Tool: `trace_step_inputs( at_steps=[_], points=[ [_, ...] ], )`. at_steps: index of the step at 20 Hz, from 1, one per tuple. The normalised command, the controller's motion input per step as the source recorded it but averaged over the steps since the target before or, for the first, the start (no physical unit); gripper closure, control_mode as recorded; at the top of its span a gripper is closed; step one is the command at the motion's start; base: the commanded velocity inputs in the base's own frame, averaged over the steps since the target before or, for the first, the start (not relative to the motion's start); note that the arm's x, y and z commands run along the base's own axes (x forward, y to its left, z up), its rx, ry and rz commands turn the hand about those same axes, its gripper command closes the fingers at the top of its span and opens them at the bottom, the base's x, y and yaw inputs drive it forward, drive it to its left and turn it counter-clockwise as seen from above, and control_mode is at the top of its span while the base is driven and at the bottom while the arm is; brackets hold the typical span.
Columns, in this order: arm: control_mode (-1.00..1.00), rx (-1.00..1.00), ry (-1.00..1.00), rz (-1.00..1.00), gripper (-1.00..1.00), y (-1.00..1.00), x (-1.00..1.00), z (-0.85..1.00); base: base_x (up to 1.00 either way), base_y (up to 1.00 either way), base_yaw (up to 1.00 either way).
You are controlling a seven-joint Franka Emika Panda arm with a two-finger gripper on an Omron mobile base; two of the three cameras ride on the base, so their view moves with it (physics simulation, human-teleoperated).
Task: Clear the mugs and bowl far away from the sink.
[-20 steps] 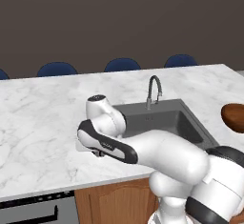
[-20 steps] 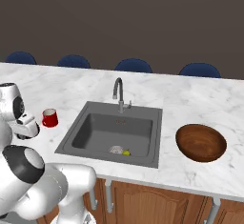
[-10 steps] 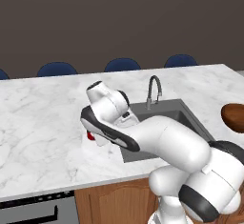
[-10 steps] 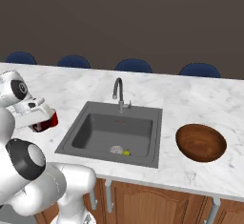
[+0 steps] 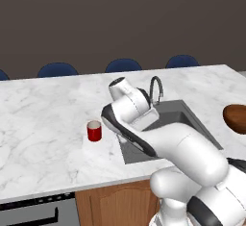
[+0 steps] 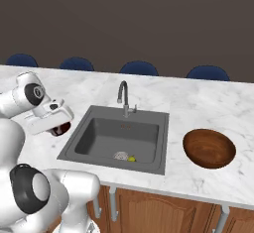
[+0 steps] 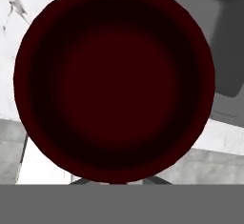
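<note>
My gripper (image 6: 58,127) is shut on the dark maroon mug (image 6: 61,130), which hangs under the hand by the left rim of the sink (image 6: 119,139). Seen from the hand, the maroon mug (image 7: 114,80) shows its dark inside over the marble and the sink's corner, and my gripper (image 7: 114,182) barely peeks out below it. The bright red mug (image 5: 94,131) stands upright on the counter left of the sink (image 5: 185,117), apart from the arm. On the counter right of the sink lies the brown wooden bowl (image 6: 209,148), also at the right edge as the bowl (image 5: 235,118).
A chrome faucet (image 6: 124,97) rises at the sink's back rim. Small scraps (image 6: 123,156) lie in the basin. Blue chair backs (image 5: 57,69) line the far side of the marble counter (image 5: 43,109), which has wide free room on the left.
The arm has swung right toward the sink's left rim with the maroon mug in the gripper. The red mug, hidden behind the arm before, now shows in the left base view.
</note>
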Motion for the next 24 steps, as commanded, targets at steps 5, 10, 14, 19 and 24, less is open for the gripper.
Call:
trace_step_inputs(
  at_steps=[5,10,14,19,24],
  points=[
    [-1.00,0.05,-0.12,0.06,1.00,-0.37,0.00,0.12,0.00,0.00,0.00],
    [-1.00,0.00,-0.11,-0.03,1.00,-0.18,-0.02,0.20,0.00,0.00,0.00],
    [-1.00,0.00,-0.09,-0.17,1.00,0.00,0.00,0.25,0.00,0.00,0.00],
    [-1.00,0.01,0.00,-0.23,1.00,0.00,0.00,0.31,0.00,0.00,0.00],
    [-1.00,0.03,0.00,-0.16,1.00,-0.02,0.00,0.30,0.00,0.00,0.00]
  ],
)
